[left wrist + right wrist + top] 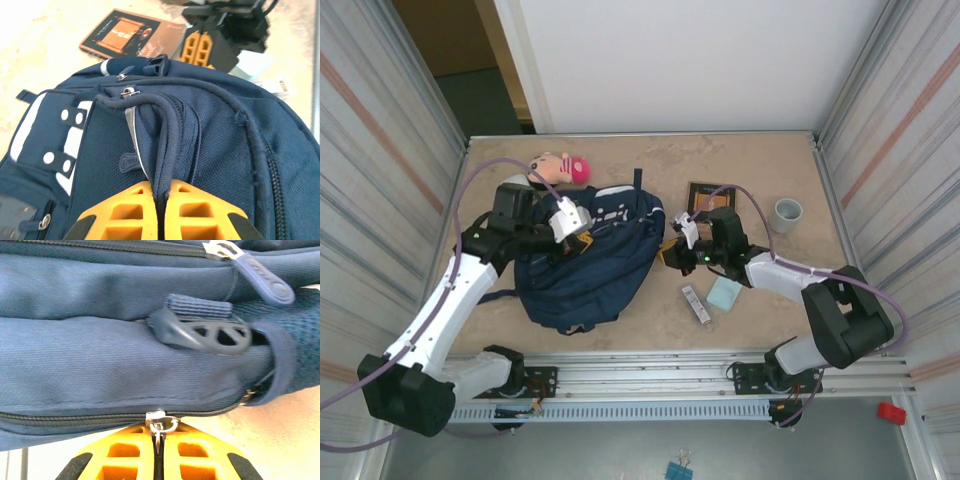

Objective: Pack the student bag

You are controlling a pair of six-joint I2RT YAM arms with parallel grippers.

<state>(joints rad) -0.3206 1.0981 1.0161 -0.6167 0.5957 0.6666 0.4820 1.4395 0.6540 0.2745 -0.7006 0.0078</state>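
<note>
Navy fabric pinched at two places: which step of the packing is this?

Opening, I'd say. The student bag [590,255] lies flat on the table [760,160] between the two arms, and nothing looks packed yet. A doll [560,167] lies at the bag's far-left corner, a book [710,198] just past its right edge, a pale-blue square [725,293] and a small stick-like item [696,304] to its right, and a grey cup [788,212] well apart.

What is the right gripper [159,440] doing?

Its orange fingers are pressed together on a metal zipper pull [159,426] at the bag's right edge, well above the tabletop. The zip track on either side of the pull reads as closed.

And the left gripper [161,200]?

Closed too, nipping the raised piped seam [167,130] of the front pocket between its pads. No gap shows between them, only that ridge of cloth.

So what does the next move call for?

Probably drawing the pull along the line of the teeth while the left holds the cloth taut as an anchor. A small tab in a fingertip pinch could slip if the pull goes off-line or the fabric bunches.
</note>
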